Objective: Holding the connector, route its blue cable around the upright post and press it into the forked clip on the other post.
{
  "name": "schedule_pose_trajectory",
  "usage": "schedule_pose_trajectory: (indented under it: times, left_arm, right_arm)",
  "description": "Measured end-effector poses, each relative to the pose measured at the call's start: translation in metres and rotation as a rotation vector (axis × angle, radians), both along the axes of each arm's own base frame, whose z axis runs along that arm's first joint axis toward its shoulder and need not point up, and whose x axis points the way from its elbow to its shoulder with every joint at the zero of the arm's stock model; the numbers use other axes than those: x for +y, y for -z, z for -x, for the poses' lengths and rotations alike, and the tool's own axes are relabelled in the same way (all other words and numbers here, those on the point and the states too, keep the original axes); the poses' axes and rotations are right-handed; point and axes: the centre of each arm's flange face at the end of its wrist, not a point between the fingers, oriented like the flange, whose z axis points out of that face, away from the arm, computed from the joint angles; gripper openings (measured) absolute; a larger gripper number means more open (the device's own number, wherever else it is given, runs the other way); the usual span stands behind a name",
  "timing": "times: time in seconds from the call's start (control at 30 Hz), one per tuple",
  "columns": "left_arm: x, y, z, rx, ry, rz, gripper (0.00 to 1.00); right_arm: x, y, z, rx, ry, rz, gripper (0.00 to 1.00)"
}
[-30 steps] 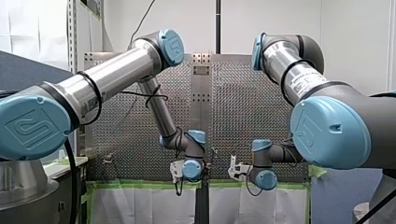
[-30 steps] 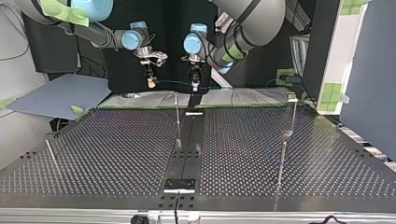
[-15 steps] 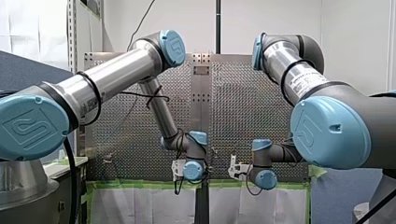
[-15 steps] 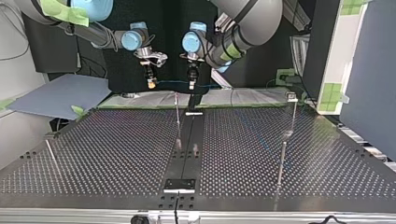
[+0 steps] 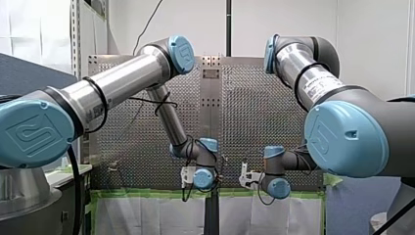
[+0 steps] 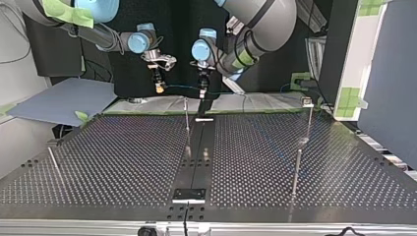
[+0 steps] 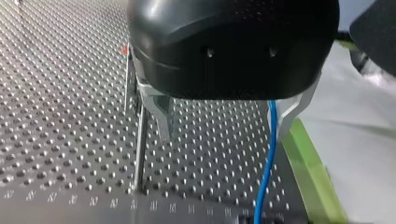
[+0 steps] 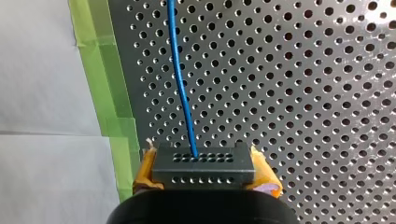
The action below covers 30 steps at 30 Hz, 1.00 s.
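**Right gripper clamped on the connector, left gripper open around the cable**

Our right gripper (image 8: 204,175) has its yellow pads (image 8: 145,169) pressed against both sides of the dark connector (image 8: 203,161), gripping it firmly. The blue cable (image 8: 180,79) leaves the connector's face and runs ahead over the perforated table (image 8: 303,93), beside a strip of green tape (image 8: 100,70).

Our left gripper (image 7: 223,136) holds its metal fingers (image 7: 161,116) wide apart. The cable passes between them, just beside one finger; we cannot tell whether it touches. A thin upright post (image 7: 139,149) stands close by the other finger.

The top view shows both grippers together. There the cable spans nearly level between them above the table's far edge, with the upright post just below that span. It also shows a second post (image 6: 308,118) at its right, well apart from both grippers, its top fitting too small to make out. The front view also shows both grippers, but we cannot make out the cable there.
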Motion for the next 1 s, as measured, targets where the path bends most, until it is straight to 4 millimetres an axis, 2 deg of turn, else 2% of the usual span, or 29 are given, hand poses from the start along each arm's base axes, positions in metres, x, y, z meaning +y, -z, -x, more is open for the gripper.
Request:
schedule_pose_trajectory:
  times: [0.33, 0.9, 0.97, 1.0]
  left_arm:
    - [0.0097, -0.0011, -0.0040, -0.017, -0.071, -0.070, 1.00]
    - [0.0024, -0.0024, -0.0039, -0.033, -0.040, -0.012, 1.00]
    - [0.0032, -0.0026, -0.0047, -0.033, -0.043, -0.007, 0.75]
    - [0.0035, -0.0027, -0.0051, -0.033, -0.044, -0.006, 0.75]
  right_arm:
    - [0.0007, 0.0005, 0.0000, 0.003, -0.004, -0.004, 0.00]
    - [0.0016, 0.0008, -0.0007, 0.004, -0.014, -0.007, 0.00]
    - [0.0017, 0.0007, -0.0008, 0.004, -0.015, -0.007, 0.00]
    - [0.0017, 0.0007, -0.0008, 0.004, -0.016, -0.007, 0.00]
